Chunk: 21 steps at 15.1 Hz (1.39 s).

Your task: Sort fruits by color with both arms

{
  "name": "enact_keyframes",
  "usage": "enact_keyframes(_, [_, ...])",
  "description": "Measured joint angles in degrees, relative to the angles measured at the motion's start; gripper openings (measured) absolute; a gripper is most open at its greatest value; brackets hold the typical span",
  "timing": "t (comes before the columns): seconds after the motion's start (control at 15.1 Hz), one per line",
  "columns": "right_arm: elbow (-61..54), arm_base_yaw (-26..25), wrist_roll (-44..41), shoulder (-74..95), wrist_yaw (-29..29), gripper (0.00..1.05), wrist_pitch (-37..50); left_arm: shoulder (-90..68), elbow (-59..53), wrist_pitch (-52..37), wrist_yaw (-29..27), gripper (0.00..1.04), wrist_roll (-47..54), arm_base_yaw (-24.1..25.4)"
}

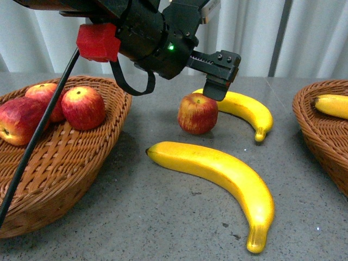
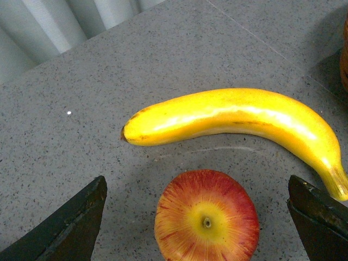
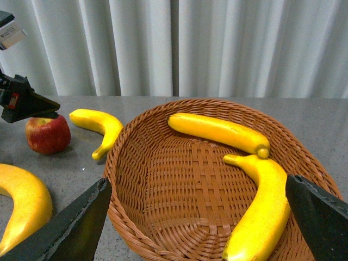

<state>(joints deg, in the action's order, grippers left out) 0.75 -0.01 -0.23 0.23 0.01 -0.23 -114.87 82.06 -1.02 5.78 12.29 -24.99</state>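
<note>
The left gripper [image 1: 216, 88] is near the top middle of the front view, just above an apple [image 1: 197, 113]. It is open wide. In the left wrist view its two black fingers [image 2: 70, 225] stand far apart with the apple between them, and they do not touch it. The apple sits on the grey table [image 1: 136, 217] in the middle of the front view, stem up. A small banana [image 1: 244, 111] lies just behind it. A big banana [image 1: 223, 176] lies in front, in the lower middle of the frame.

On the left side of the frame is a brown basket [image 1: 70, 157] with three apples [image 1: 83, 107] in it. At the right edge is another basket [image 1: 321, 130].

The right gripper [image 3: 196, 223] is open wide too and holds nothing. It hangs over the right basket, which has two bananas [image 3: 217, 132] inside.
</note>
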Motion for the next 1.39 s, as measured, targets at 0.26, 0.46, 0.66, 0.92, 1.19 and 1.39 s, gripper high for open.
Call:
enact_keyframes(0.26, [0.00,0.00,0.00,0.00,0.00,0.98,0.00,-2.19,0.66,0.13,-0.70,0.98,-0.26,-0.13])
enact_keyframes(0.46, [0.00,0.00,0.00,0.00,0.00,0.98,0.00,-3.54,0.63,-0.04,-0.13,0.98,-0.52,-0.20])
enact_keyframes(0.66, [0.00,0.00,0.00,0.00,0.00,0.98,0.00,-4.37,0.63,0.20,0.28,0.98,-1.33,-0.59])
enact_keyframes(0.92, [0.00,0.00,0.00,0.00,0.00,0.98,0.00,-4.98,0.11,1.36,0.66,0.91,-1.33,-1.07])
enact_keyframes(1.19, [0.00,0.00,0.00,0.00,0.00,0.98,0.00,-4.98,0.42,2.21,0.63,0.63,-1.31,-1.07])
enact_keyframes(1.39, [0.00,0.00,0.00,0.00,0.00,0.98,0.00,-3.04,-0.79,0.57,-2.99,0.62,-2.60,-1.05])
